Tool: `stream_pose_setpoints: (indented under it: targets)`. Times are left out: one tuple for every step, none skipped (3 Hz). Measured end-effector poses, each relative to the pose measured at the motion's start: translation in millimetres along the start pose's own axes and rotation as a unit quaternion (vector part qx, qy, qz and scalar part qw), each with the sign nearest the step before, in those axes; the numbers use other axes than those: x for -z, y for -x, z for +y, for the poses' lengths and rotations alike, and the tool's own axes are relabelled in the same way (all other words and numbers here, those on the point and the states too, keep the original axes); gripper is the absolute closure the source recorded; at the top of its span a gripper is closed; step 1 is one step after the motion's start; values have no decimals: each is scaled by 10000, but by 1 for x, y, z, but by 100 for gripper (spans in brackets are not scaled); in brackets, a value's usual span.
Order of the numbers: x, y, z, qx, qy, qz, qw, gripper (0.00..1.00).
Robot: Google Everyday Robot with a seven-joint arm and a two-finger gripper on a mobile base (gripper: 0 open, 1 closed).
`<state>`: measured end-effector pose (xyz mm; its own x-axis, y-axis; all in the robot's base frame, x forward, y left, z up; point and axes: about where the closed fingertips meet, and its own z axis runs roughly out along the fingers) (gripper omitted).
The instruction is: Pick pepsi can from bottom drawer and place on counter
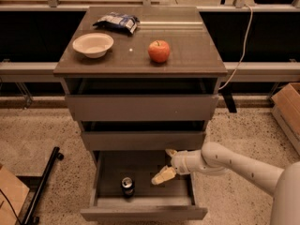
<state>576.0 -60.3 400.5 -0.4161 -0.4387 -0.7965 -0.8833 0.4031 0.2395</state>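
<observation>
End effector (167, 164), jaws apart, hovers over open bottom drawer (143, 213) near pepsi can (127, 186).
</observation>
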Motion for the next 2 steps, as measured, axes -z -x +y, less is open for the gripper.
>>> stream_pose_setpoints:
  targets:
    - [-7, -1, 2, 34, 29, 135, 9999, 0]
    - [-45, -12, -1, 30, -6, 50, 10000, 0]
